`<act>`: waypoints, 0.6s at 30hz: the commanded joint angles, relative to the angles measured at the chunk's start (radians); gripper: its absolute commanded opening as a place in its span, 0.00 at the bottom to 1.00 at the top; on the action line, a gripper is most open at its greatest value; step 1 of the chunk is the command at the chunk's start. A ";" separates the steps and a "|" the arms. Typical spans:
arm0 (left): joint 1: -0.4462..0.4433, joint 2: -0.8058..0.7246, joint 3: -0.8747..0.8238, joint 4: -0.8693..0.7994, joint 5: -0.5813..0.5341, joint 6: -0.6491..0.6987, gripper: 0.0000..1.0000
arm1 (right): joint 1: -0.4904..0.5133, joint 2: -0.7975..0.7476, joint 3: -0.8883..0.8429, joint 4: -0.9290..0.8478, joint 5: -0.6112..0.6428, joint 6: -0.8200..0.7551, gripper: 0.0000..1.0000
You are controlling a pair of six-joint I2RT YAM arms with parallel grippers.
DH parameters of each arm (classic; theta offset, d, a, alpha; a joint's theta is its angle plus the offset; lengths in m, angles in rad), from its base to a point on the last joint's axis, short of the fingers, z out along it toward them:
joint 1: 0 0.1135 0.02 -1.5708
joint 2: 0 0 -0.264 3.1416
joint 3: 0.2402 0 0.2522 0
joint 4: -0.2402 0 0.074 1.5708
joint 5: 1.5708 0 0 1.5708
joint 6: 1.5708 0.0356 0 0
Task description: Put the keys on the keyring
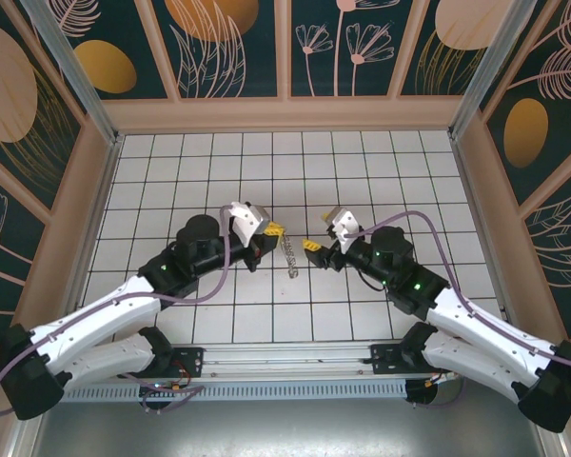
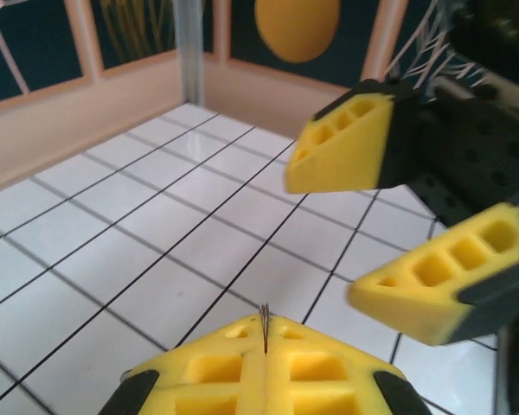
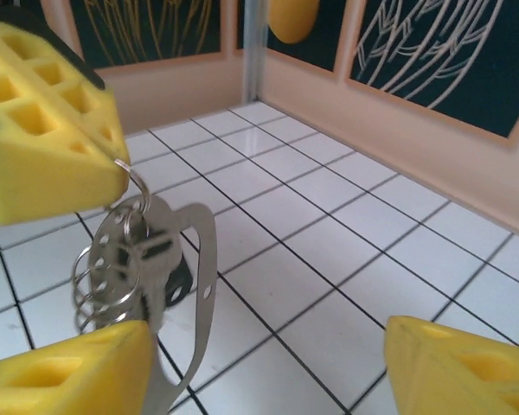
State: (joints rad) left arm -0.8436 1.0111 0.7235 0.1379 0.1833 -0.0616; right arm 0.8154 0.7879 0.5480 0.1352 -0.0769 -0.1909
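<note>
Reaching inward over the table [image 1: 171, 171], the left arm [image 1: 124, 305] and right arm [image 1: 457, 305] nearly meet; left jaws clench the keyring [image 3: 210, 259], keys [image 3: 156, 255] dangling beneath, right jaws spread wide just beside them.

Pale metal keys [image 3: 156, 259] beside coiled wire keyring [image 3: 95, 281] — both aloft, upright

Shiny metal keys [image 3: 153, 258], polished metal keyring [image 3: 210, 275], glossy tiles [image 3: 329, 233], matt plastic end effector fingers [image 2: 337, 147].
</note>
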 commanded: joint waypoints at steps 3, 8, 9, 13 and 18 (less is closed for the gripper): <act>0.018 0.079 0.076 0.047 -0.117 -0.042 0.00 | -0.030 -0.067 -0.051 0.071 0.021 0.057 0.89; 0.024 0.123 0.033 0.084 -0.169 -0.120 0.00 | -0.055 -0.120 -0.085 0.077 0.053 0.068 0.99; 0.026 0.137 0.031 0.090 -0.179 -0.125 0.00 | -0.063 -0.129 -0.098 0.088 0.062 0.070 0.99; 0.035 0.217 0.070 0.093 -0.192 -0.126 0.00 | -0.098 -0.140 -0.118 0.119 0.052 0.079 0.99; 0.080 0.340 0.113 0.152 -0.129 -0.134 0.00 | -0.130 -0.168 -0.125 0.149 0.050 0.079 0.99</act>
State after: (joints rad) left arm -0.7937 1.3102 0.7860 0.1940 0.0212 -0.1673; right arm 0.7010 0.6495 0.4351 0.2066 -0.0448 -0.1272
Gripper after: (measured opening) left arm 0.041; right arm 0.990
